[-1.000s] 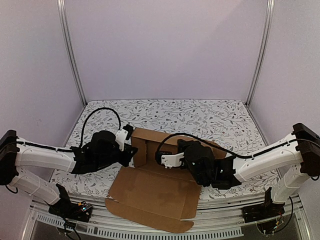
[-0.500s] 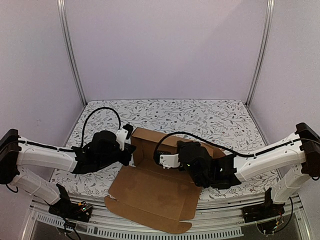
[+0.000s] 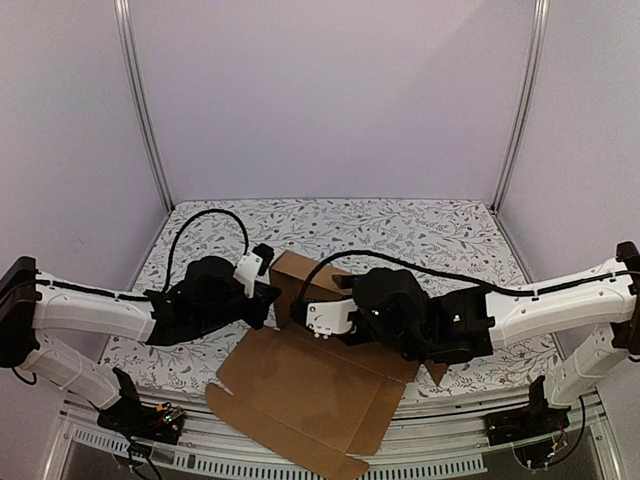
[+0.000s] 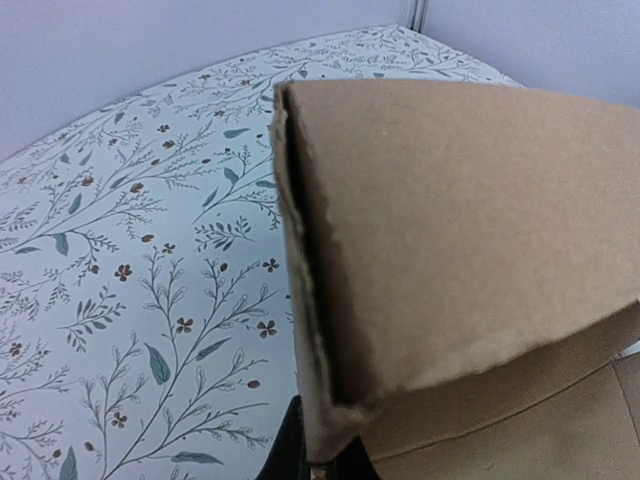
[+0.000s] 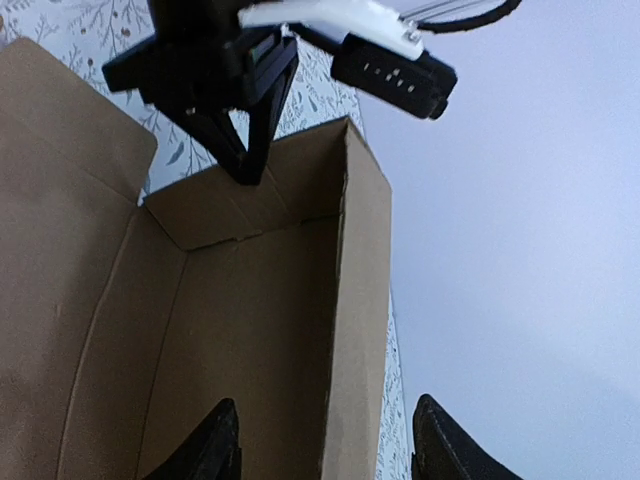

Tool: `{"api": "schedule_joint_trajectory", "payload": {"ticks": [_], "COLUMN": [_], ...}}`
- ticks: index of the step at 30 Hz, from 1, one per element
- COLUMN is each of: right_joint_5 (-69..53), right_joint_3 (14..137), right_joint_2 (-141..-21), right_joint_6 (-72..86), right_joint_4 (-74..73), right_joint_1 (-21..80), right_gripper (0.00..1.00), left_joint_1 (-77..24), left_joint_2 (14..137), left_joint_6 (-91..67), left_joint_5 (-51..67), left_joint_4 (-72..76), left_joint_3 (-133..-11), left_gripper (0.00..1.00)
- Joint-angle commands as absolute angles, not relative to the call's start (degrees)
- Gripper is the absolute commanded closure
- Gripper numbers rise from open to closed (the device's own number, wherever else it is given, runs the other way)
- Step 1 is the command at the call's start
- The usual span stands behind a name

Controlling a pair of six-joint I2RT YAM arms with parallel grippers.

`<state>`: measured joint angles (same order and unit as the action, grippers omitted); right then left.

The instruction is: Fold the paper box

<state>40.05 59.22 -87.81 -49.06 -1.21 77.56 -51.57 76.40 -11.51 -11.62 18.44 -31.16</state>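
Roughly halfway, by my judgement: you have a tray starting to form, not a closed box. The paper box sits in the middle of the table, between the two arms, with its near edge overhanging the table's front. The back wall and the left side wall stand up and meet at a corner. The wide lid panel lies flat and open toward you. The box's right side is hidden under the right arm, so you cannot count it as done.

Your left gripper looks pinched together on the top edge of the left side wall. Your right gripper has its fingers spread apart, straddling the back wall without squeezing it.

Left to do: raise the remaining sides, tuck the tabs, and close the lid.
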Motion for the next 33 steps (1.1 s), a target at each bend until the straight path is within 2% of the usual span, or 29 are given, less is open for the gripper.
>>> {"api": "schedule_joint_trajectory", "payload": {"ticks": [1,7,14,23,28,29,31,32,33], "right_joint_5": [28.3,14.0,10.3,4.4,3.3,3.3,3.3,3.1,2.9], "right_joint_3": [65.5,69.5,73.4,76.5,75.4,75.0,74.4,74.2,74.0], "right_joint_2": [-82.1,-77.3,-77.8,-82.1,-84.1,-84.4,-85.1,-85.4,-86.0], "right_joint_6": [-38.3,-28.4,-17.8,-3.9,-0.4,-0.3,1.7,2.4,2.7], "right_joint_4": [-13.4,-20.2,-22.7,-22.9,-20.0,-19.1,-17.7,-16.9,-16.3], "right_joint_1": [76.0,70.7,64.0,55.5,53.5,53.4,53.4,53.3,53.4], "right_gripper": [0.41,0.37,0.38,0.48,0.7,0.77,0.96,1.0,1.0], "left_joint_1": [-52.6,-52.6,-52.3,-46.3,-46.1,-46.1,-46.1,-46.3,-46.2], "left_joint_2": [78.3,81.4,86.0,94.6,99.0,99.5,100.3,100.5,100.6], "left_joint_6": [-9.7,-6.5,-0.2,1.1,2.0,1.9,1.6,1.3,1.2], "left_joint_5": [-10.2,-7.7,-0.6,17.4,17.6,17.4,17.1,17.0,16.9], "left_joint_4": [20.2,20.5,24.9,26.6,25.3,25.7,26.4,26.6,26.9], "left_joint_3": [-33.6,-35.8,-38.6,-45.1,-49.2,-49.3,-49.3,-49.2,-49.0], "left_gripper": [1.0,1.0,1.0,1.0,1.0,1.0,1.0,1.0,1.0]}}
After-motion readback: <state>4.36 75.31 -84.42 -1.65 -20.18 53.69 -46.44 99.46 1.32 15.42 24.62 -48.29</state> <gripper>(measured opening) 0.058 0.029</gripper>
